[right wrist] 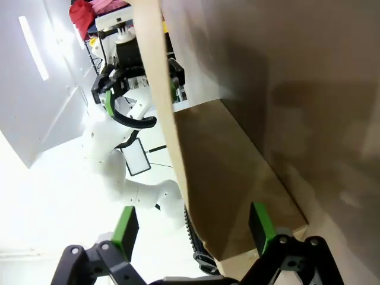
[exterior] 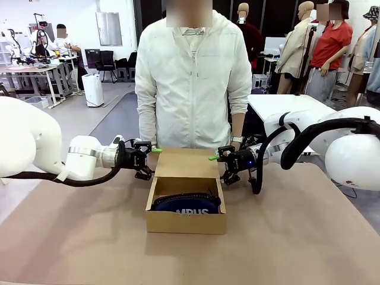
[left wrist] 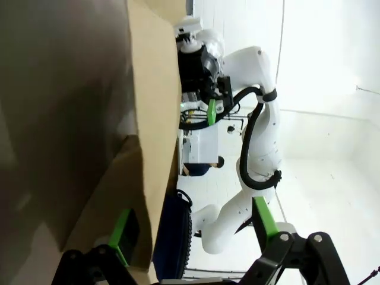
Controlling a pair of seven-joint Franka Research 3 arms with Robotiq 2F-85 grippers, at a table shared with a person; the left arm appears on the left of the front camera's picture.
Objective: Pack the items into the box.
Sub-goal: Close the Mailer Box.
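While both my arms flank the box (exterior: 186, 205) from nine and three o'clock, its flap lid (exterior: 186, 162) stands up at the twelve o'clock side, toward the person (exterior: 193, 83) across the table (exterior: 297, 237). I judge the grippers sit at the lid's two side edges so they can fold it down together, since the packing itself looks done.

Inside the box lies the navy pouch (exterior: 186, 203), its white lettering facing six o'clock. Something dark edges it toward twelve o'clock, but I cannot tell whether that is the stapler.

My left gripper (exterior: 152, 156) has its jaws spread wide; in its wrist view the lid's cardboard edge runs up between the green pads (left wrist: 121, 234), and I cannot tell whether one pad brushes the cardboard. It holds nothing.

My right gripper (exterior: 215, 158) is likewise fully apart, at the lid's three o'clock edge. Its wrist view shows the lid edge rising between the two green fingers (right wrist: 259, 224), with my left gripper beyond. No grip is made there either, so the next move I expect is to close on, or push, the lid.
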